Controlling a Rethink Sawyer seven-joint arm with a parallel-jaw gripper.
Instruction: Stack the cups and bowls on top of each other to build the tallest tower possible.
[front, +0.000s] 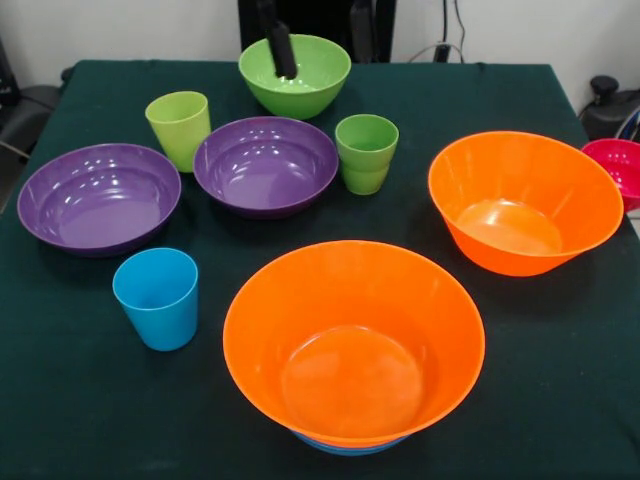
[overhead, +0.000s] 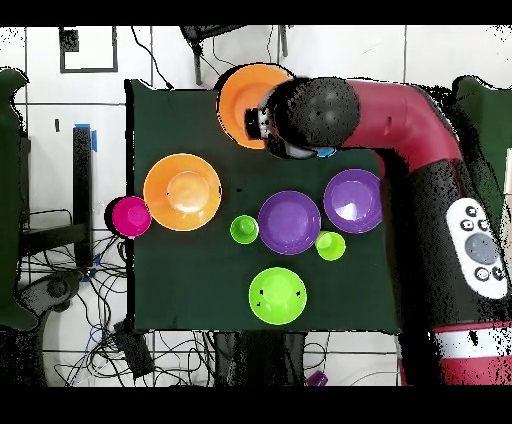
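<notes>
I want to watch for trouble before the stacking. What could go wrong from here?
The red bowl sits at the edge of the table, partly over it in the overhead view; a nudge may drop it.
The gripper hangs high above the table; a careless move down could push a bowl.
The ridged green cup stands close beside a purple bowl; lifting the bowl may tip it.

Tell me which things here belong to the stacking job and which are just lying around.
Job: green bowl, purple bowls, orange bowls, red bowl, blue bowl under the nearest orange; sky blue cup, yellow-green cup, ridged green cup.
Lying about: floor cables.
</notes>
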